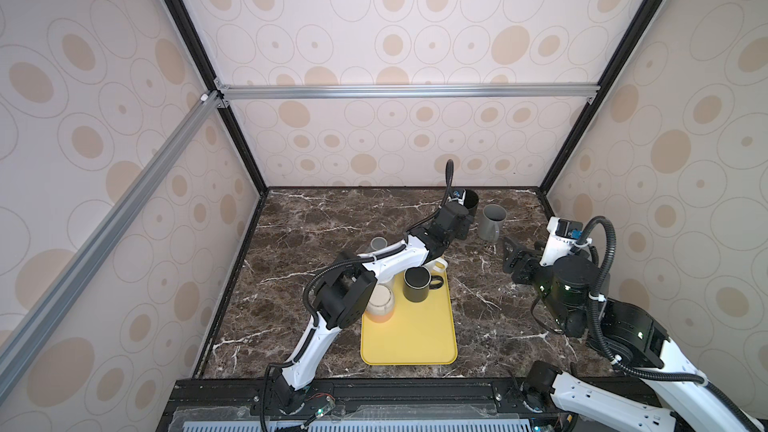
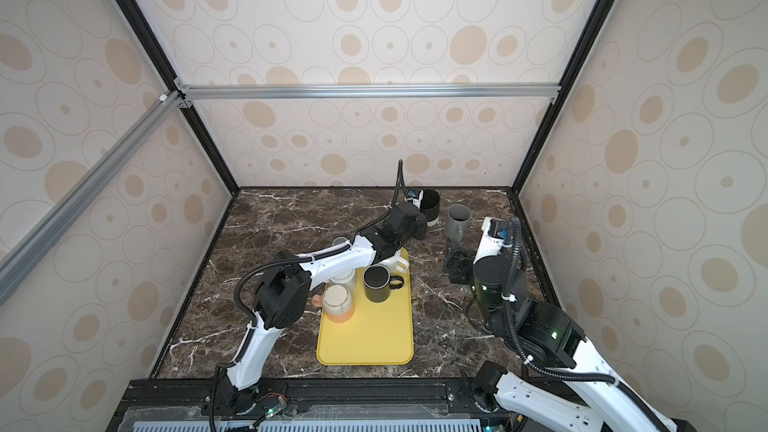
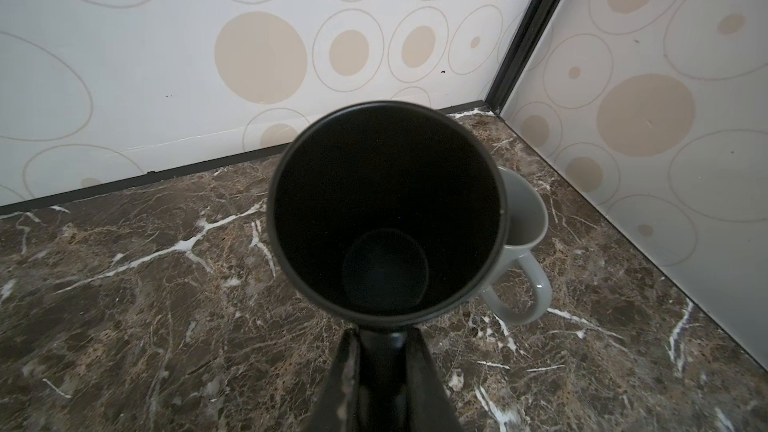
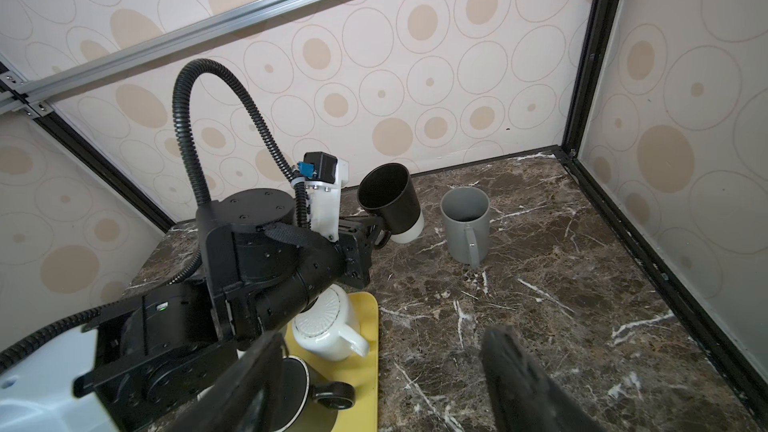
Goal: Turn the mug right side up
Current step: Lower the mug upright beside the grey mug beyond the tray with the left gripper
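Found empty black mug (image 3: pixel 386 209) tilted, handle clamped in left pincer (image 3: pixel 380 340); empty grey mug (image 3: pixel 525 218) just beside; right pincer (image 4: pixel 382 359) wide.

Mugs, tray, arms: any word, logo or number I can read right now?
No text can be read.
The held black mug, grey mug, white mug, black mug on the tray and yellow tray are plain.
Faint marks on the right arm's white camera mount are too blurred to read.
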